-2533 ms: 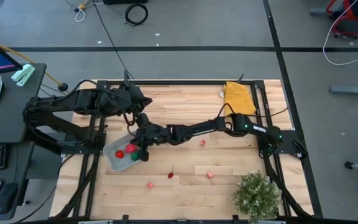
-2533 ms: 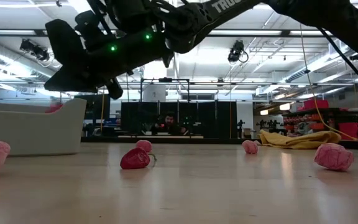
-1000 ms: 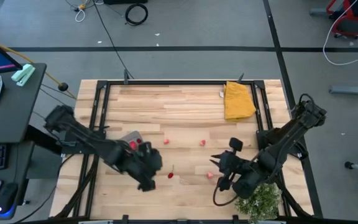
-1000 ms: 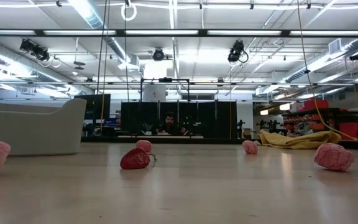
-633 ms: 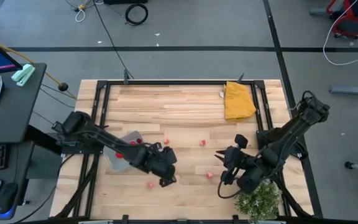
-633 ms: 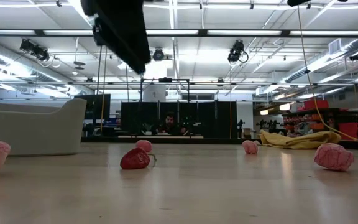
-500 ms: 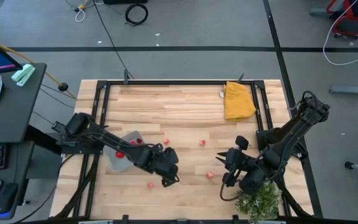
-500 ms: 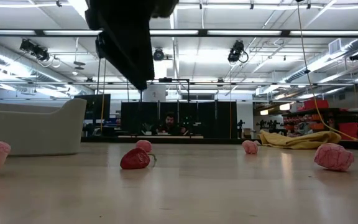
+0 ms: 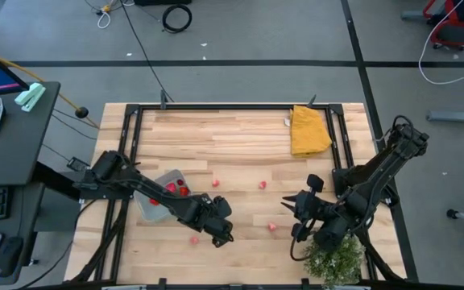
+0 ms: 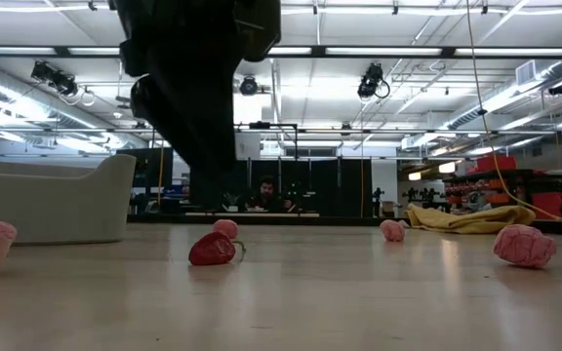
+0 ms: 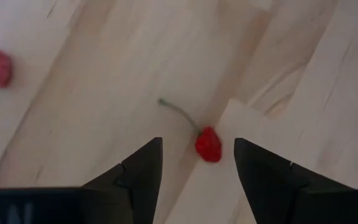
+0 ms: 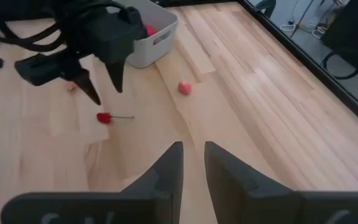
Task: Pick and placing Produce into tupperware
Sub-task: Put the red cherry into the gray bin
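In the high view the left pincer [image 9: 223,234] hangs low at lower centre of the worktop [image 9: 240,137], directly over the spot where the stemmed piece lies; the tupperware [image 9: 145,206], holding 3 or so red pieces, sits to its left, and the right pincer [image 9: 294,211] waits at lower right beside the bushy plant [image 9: 334,258], clearly farther from that piece. In the low view the dark left arm drops from the upper left to just above the red cherry-like piece [image 10: 212,250], which lies left of centre with the tupperware at the far left. In the left wrist view the released fingers [image 11: 140,171] straddle the piece at lower centre, its thin stem running up and left, so its long axis lies diagonally and partly across the gap; a straight descent and a close should catch the body. In the right wrist view the right pincer's own fingers stand slightly apart, empty, at the bottom, with the piece at centre left, its stem pointing right.
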